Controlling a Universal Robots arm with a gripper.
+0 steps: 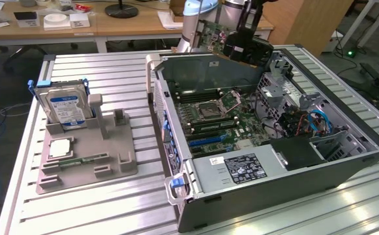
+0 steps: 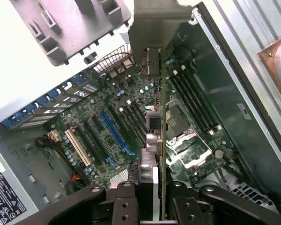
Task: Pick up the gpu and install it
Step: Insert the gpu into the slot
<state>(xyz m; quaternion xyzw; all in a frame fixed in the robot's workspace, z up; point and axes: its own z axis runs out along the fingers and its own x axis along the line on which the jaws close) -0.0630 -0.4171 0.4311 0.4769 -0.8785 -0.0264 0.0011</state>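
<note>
Gripper (image 2: 154, 193): fingers clamped on gpu (image 2: 162, 117) | slot (image 2: 116, 133): beyond fingertips, off to one side | need: square gpu edge over slot

Case (image 1: 280, 191) open on top, we see free room above the motherboard (image 1: 232, 129) | power supply (image 1: 238, 169) and cables (image 1: 320, 120) hem it in on two sides | gpu (image 2: 162, 140) hangs edge-on over the board, blue slot (image 2: 113, 131) beside it bare

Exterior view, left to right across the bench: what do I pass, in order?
hard drive → white handle → gpu, gripped by the gripper → blue cables
</note>
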